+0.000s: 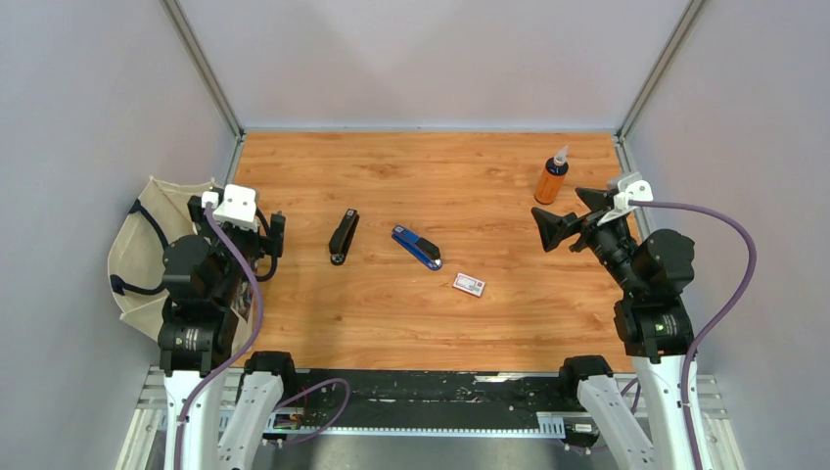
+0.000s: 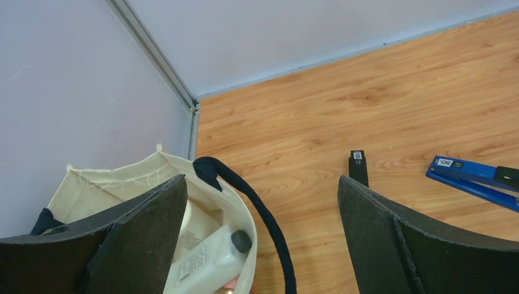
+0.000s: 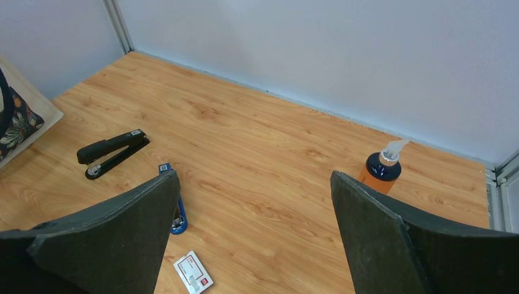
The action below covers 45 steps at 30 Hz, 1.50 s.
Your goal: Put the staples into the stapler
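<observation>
A small white staples box point(image 1: 469, 285) with a red-pink label lies on the wood table, right of centre; it also shows in the right wrist view point(image 3: 193, 272). No staple strip shows. A blue stapler point(image 1: 417, 247) lies just left of the box, partly behind my right finger point(image 3: 177, 211) and at the right edge of the left wrist view point(image 2: 474, 180). A black stapler point(image 1: 344, 236) lies further left point(image 3: 112, 152) point(image 2: 358, 166). My left gripper point(image 1: 274, 235) is open and empty at the table's left edge. My right gripper point(image 1: 550, 230) is open and empty, above the table's right side.
An orange bottle point(image 1: 551, 178) with a clear nozzle stands at the back right point(image 3: 380, 172). A cream tote bag point(image 1: 137, 257) with dark handles sits off the table's left edge, a white bottle point(image 2: 211, 260) inside it. Grey walls close in three sides.
</observation>
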Tool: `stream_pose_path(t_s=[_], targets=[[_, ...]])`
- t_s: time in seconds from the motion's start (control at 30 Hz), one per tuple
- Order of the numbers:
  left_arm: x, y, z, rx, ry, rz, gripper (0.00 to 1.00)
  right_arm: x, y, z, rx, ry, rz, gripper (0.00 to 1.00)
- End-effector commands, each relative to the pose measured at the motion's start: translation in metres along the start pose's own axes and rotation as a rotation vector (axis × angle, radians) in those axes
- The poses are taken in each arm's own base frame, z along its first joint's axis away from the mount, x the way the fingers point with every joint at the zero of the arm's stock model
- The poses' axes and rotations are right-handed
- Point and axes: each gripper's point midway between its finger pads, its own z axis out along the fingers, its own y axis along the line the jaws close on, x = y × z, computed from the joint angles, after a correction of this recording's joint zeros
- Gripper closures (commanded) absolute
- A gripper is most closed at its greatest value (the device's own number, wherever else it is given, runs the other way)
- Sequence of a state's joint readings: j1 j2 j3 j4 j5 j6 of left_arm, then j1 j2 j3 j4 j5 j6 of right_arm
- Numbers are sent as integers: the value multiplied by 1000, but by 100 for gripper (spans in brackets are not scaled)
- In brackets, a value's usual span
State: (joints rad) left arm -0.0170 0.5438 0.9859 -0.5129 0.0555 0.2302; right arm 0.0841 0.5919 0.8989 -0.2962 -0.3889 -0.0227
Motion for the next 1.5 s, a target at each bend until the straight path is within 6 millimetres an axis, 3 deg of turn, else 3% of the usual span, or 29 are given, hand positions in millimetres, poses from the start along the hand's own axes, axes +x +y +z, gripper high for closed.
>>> stream_pose_path(t_s=[0.0,0.13,0.23,0.43,0.63,0.9,1.07,1.23,1.47], targets=[[-2,0,0,7,-12,11,0,-14,3,0,-11,-45,-1,0],[0,-4,1,29,-4,20,0,-13,4,0,-16,-46,9,0],[5,-13,2,81,0,40,0,0,6,6,-60,-20,-58,0],[16,-52,14,319,64,40,0,43,29,15,-257,66,-107,0],[40,-92,28,523,135,3,0,88,34,26,-320,240,-71,0],[68,-171,49,830,235,-91,0,158,54,34,-395,451,-214,0],[77,-216,63,966,324,-214,0,202,67,25,-483,544,-298,0],[79,-257,70,1058,340,-277,0,227,74,21,-535,610,-316,1],[93,-313,64,1194,484,-424,0,261,78,25,-560,730,-321,3]])
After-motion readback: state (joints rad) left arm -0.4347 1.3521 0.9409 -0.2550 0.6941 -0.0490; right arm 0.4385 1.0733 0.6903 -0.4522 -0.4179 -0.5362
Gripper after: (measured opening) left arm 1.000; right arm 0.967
